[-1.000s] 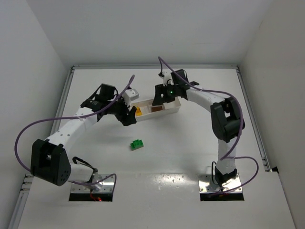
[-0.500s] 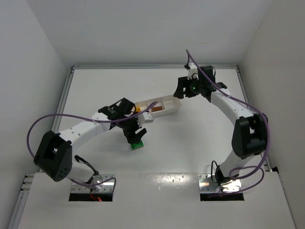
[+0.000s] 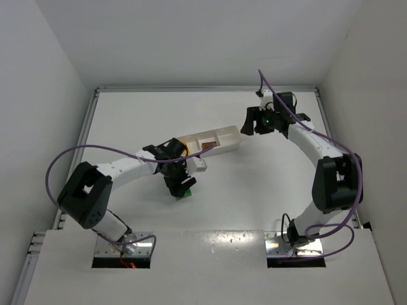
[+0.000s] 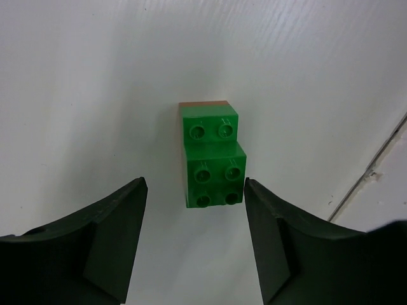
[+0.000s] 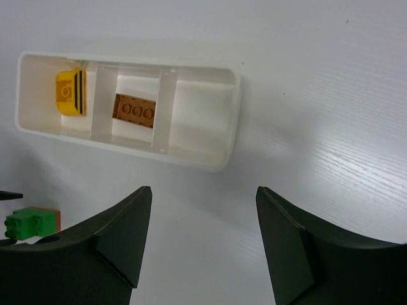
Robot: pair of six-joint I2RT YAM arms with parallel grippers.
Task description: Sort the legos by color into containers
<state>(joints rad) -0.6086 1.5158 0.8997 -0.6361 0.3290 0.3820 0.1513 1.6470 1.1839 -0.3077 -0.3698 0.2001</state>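
The top external camera is looking down over the whole table (image 3: 254, 190) from behind the arm bases (image 3: 124, 248) at 6 o'clock. The left wrist camera is facing straight down, close over the green lego (image 4: 213, 159). The right wrist camera is sitting farther back, framing the tray (image 5: 191, 157) at 11 and that same lego at 8 o'clock.
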